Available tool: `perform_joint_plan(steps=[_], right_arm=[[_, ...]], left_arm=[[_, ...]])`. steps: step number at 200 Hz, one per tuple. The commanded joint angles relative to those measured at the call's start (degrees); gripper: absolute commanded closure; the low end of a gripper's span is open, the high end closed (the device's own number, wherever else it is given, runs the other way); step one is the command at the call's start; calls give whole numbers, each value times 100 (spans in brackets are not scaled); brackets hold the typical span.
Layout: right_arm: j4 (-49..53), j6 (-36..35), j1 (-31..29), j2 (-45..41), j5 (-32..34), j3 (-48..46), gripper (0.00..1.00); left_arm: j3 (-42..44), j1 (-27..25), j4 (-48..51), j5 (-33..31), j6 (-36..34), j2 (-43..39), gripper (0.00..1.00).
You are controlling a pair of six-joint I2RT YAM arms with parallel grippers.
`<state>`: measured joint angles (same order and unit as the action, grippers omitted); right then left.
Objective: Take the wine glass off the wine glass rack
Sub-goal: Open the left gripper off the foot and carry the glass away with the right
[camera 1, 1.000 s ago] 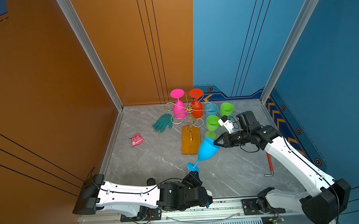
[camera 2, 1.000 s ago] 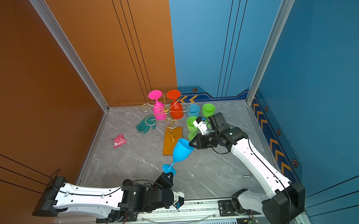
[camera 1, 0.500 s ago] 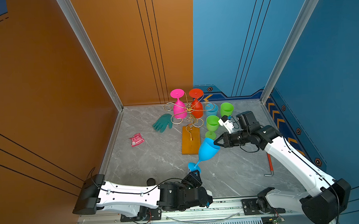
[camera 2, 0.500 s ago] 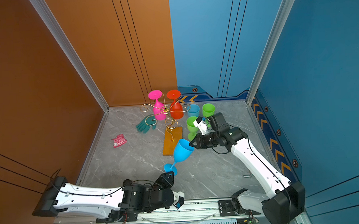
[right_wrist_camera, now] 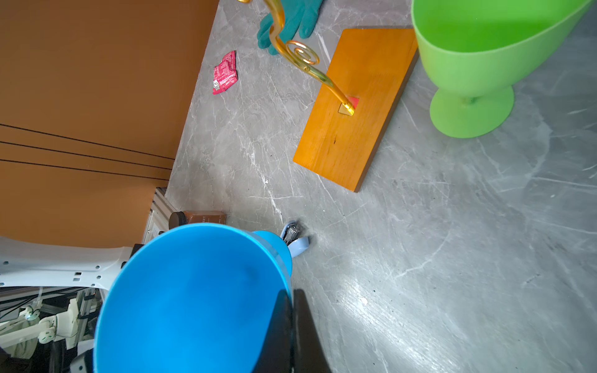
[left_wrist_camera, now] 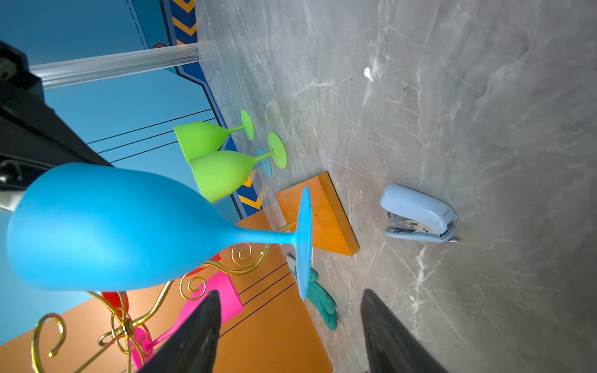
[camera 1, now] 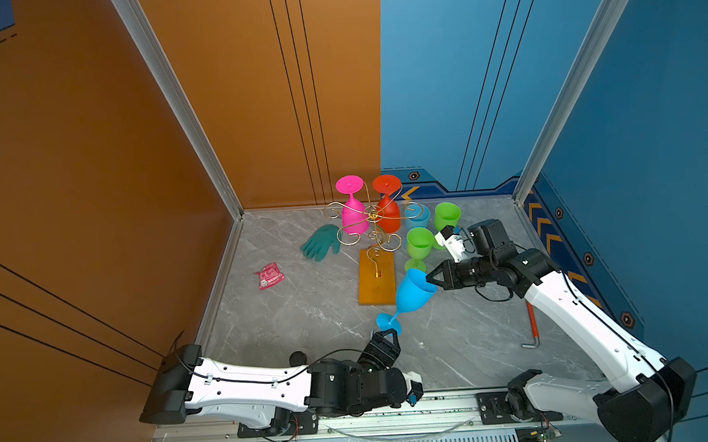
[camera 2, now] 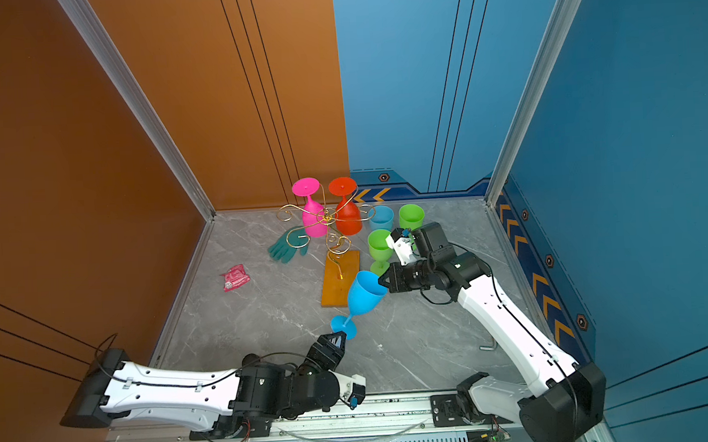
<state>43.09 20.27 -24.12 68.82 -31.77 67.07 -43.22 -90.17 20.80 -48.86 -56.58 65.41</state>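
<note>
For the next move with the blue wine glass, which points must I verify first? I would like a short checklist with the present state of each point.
1. Grip: right gripper shut on the rim of the blue wine glass: ok.
2. Release: left gripper open, its fingers clear of the glass foot: ok.
3. Glass free of the wine glass rack wires: ok.
4. Glass foot supported by the table: cannot tell; the glass is tilted.
5. stapler away from the set-down spot: cannot tell.
6. pink glass and red glass hanging on the rack: ok.

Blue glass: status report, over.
Right gripper shut on blue glass rim. Left gripper open, jaws astride its foot, no contact. Glass tilted, off the rack. Stapler on table nearby.
</note>
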Motion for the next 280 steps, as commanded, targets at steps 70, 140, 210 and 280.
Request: perform_joint_plan(steps=[70,140,210,280], right_arm=[[162,-300,46,-264,752,83,100],[344,-501,218,-273,1518,147,100],[402,-594,455,-238,2296,195,100],[384,-663,766,-102,3130,357,100]], left_arm=[[333,257,-1267,-66,2004,-866,15],[260,1317,-570,682,3914,-1554,8],[126,2442,75,1180,4748,-1830,7],[240,3280,404,1318,5394,-2043,7]])
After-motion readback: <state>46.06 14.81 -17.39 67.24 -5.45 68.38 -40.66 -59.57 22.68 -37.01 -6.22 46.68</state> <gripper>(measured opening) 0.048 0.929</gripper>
